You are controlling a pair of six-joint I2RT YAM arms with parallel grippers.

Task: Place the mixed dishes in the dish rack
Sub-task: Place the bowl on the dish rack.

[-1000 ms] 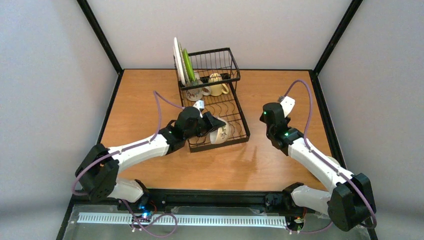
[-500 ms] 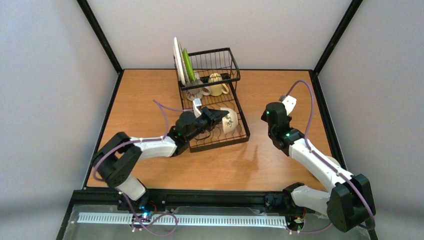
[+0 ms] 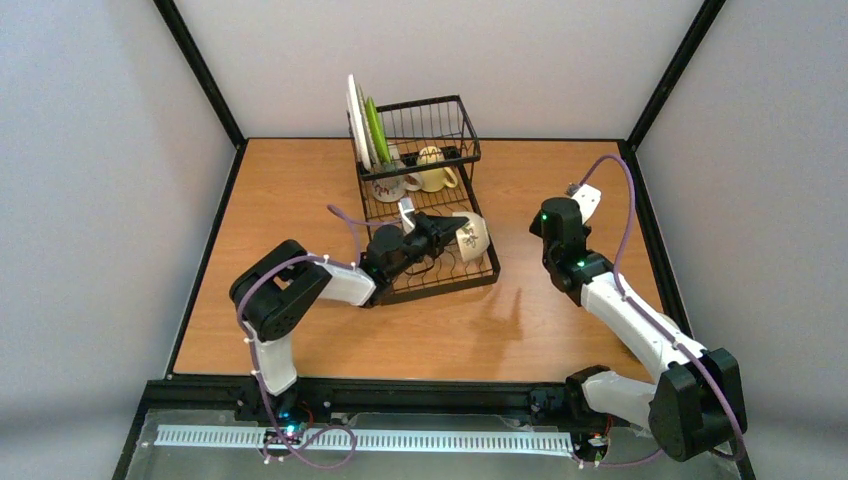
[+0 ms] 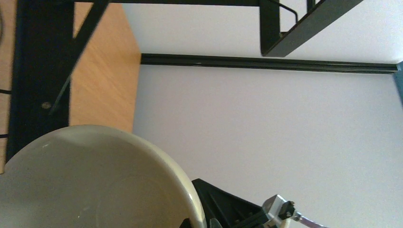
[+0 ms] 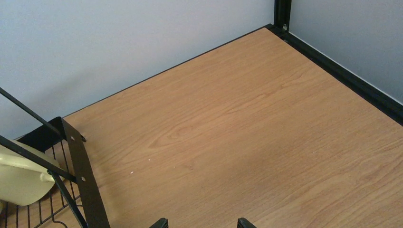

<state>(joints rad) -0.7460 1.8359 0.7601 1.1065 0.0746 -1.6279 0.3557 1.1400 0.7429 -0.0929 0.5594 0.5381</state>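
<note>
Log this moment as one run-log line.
phase: loading | left gripper: shut on small bowl, over dish rack | right gripper: open, empty, above table

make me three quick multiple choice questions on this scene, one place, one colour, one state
1. Where is the bowl in the left gripper, relative to the rack? A beside it B over its flat tray C in its tall basket
2. What colour is the plate beside the white plate? A red B blue C lime green
3. The right gripper is: A open and empty B shut on a bowl C shut on a plate
Answers: 1 B, tray wires lie beneath it; 2 C, its green edge shows; 3 A, fingertips apart, nothing between.
</note>
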